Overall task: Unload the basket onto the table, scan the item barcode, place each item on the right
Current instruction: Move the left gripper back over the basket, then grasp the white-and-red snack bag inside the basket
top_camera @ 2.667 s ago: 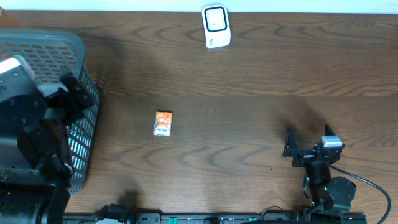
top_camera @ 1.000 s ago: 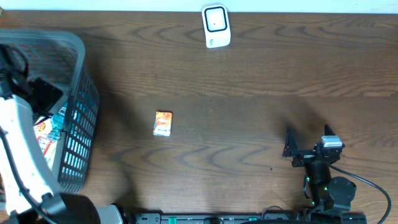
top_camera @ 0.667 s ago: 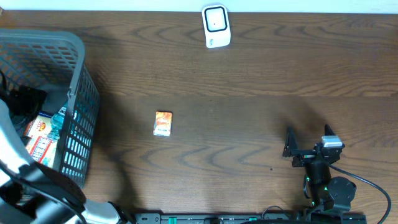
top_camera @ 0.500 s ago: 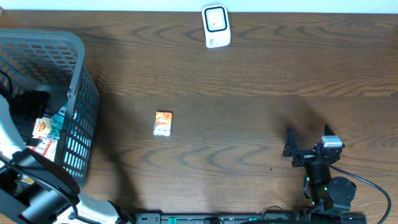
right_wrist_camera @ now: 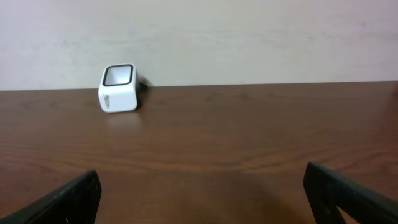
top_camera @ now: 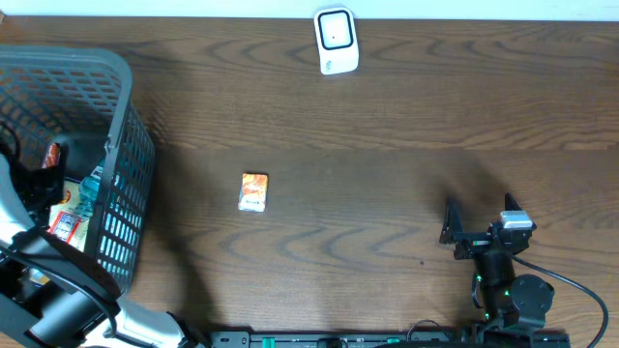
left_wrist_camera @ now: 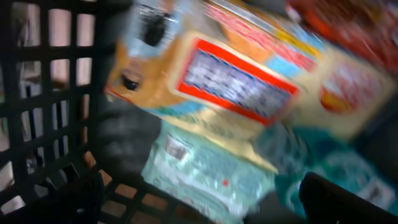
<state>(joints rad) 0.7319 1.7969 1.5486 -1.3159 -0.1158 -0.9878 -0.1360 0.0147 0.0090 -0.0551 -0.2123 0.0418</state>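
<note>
Pick-up step: the left gripper [left_wrist_camera: 205,199], jaws spread wide and holding nothing, hovers over blurred packets [left_wrist_camera: 242,81] inside the grey basket [top_camera: 126,145] — the next move, by judgement, calls for closing on one and presenting its barcode to the white scanner [top_camera: 336,41] — on a dark wood table [top_camera: 406,164] before a pale wall [right_wrist_camera: 249,37]; right gripper [right_wrist_camera: 202,199] equally agape, empty.

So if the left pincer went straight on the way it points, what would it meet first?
The left pincer would probably hit the yellow packet with the red-bordered label inside the basket, though blur makes depth uncertain.
</note>
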